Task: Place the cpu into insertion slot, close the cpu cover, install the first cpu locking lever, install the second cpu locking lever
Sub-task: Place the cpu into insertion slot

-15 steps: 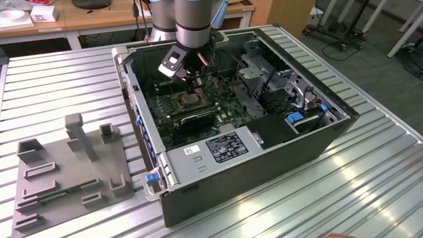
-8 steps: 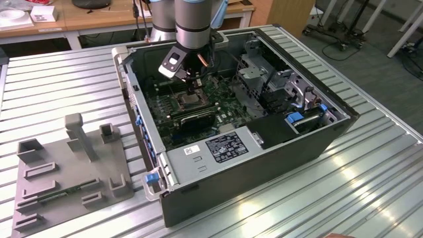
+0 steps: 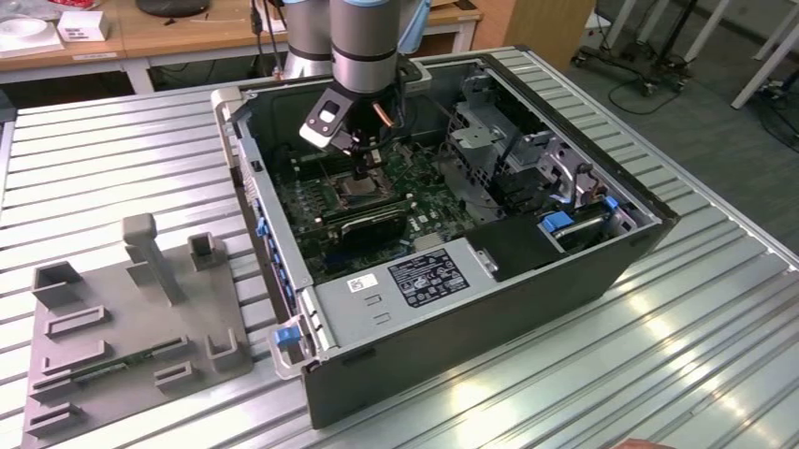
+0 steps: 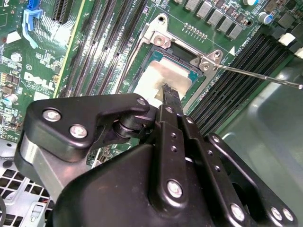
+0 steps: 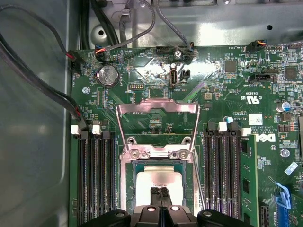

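Silvery-tan metal marks the cpu [image 5: 158,178], which lies flat in its socket directly under the end effector [image 5: 159,191]. The end effector is closed, its two fingertips [image 5: 155,193] pressed side by side with nothing between them, their tips at the chip's top face; whether they touch it I cannot tell. Beyond the fingertips the cpu cover [image 5: 157,108] stands swung up off the socket, green board showing through its window. In the second wrist view a thin lever rod [image 4: 255,75] juts free from the socket corner, away from the end effector [image 4: 169,92], with bare room around it. Rows of memory slots [image 5: 94,179] hem the socket close on both sides. In the exterior view the end effector [image 3: 362,173] reaches down inside the computer case [image 3: 500,309], whose walls and metal cages ring it; the case sits on a ribbed metal worktop [image 3: 699,355]. The end effector's black body hides the chip's nearer edge in both wrist views.
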Controlling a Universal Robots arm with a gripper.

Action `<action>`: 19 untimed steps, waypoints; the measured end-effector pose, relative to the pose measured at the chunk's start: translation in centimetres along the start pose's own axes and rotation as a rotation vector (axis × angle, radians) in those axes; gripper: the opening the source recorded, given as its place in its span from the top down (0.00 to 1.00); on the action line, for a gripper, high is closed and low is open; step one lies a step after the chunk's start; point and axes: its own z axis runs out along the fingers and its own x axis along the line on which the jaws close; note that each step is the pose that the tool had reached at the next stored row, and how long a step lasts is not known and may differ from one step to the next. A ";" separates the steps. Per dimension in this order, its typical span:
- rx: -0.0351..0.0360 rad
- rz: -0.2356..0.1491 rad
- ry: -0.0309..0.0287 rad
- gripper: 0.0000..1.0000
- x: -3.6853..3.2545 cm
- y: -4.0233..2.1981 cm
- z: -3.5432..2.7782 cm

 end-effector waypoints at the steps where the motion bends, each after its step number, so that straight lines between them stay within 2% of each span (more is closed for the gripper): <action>1: -0.0001 0.000 0.0002 0.89 0.00 0.00 0.03; 14: -0.0001 0.000 0.0001 0.89 -0.02 -0.02 0.37; 19: 0.0000 0.000 -0.0001 0.89 -0.04 -0.05 0.94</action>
